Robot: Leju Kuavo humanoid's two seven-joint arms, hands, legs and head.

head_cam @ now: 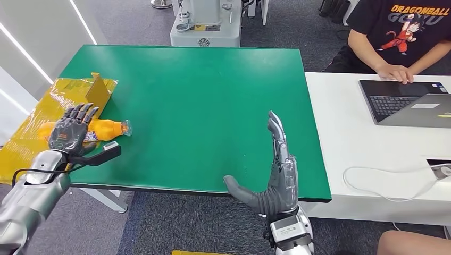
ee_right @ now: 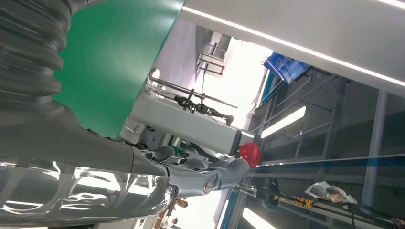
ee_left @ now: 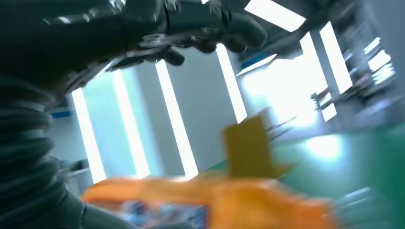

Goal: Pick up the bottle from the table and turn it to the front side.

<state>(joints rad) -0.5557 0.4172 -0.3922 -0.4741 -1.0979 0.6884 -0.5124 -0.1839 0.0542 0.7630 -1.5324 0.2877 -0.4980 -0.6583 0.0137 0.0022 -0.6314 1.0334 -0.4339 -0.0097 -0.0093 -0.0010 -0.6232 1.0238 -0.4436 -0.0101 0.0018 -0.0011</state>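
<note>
Hovering left robot hand (head_cam: 72,130), labelled bottle (head_cam: 103,129)

The left silver arm enters from the lower left, forearm angled upward. The left dark grey many-fingered hand (head_cam: 72,130) is positioned palm down, fingers spread and extended forward; whether it makes contact below cannot be determined. In the left wrist view the dark fingers (ee_left: 210,28) appear curved and blurred. The right dark grey many-fingered hand (head_cam: 274,172) is raised edge-on, fingers straight and together, thumb extended sideways, holding nothing.
</note>
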